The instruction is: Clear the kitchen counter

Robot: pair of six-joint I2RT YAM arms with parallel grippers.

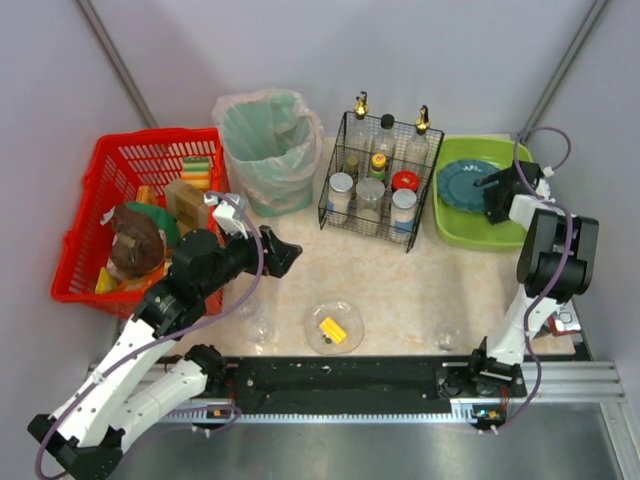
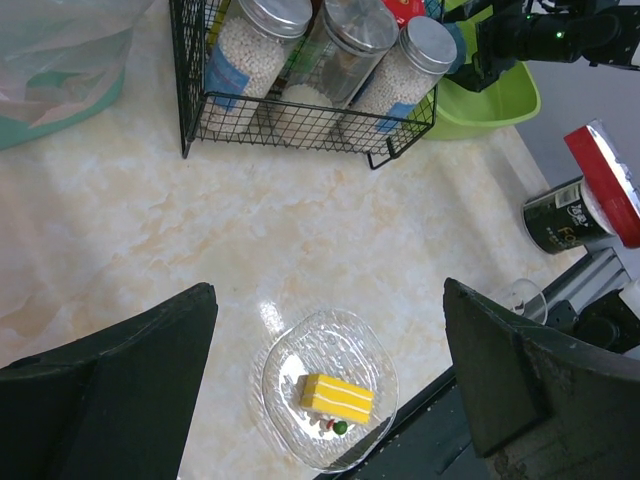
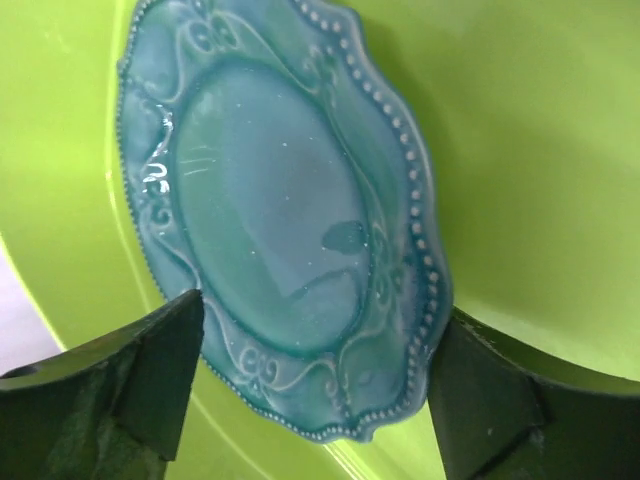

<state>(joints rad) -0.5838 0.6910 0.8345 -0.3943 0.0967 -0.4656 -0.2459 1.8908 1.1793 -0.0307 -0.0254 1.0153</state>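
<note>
One beaded blue plate (image 3: 280, 220) in a glossy green basin (image 3: 530, 150), right gripper (image 3: 315, 390) spread. Left gripper (image 2: 330, 292) spread high above the bare counter

Pale lilac walls (image 1: 460, 50) close the far, left and right sides, a grey strut (image 1: 116, 60) slanting across each far corner, and a brushed metal surface (image 1: 380, 452) spans the near edge under even, diffuse light.
</note>
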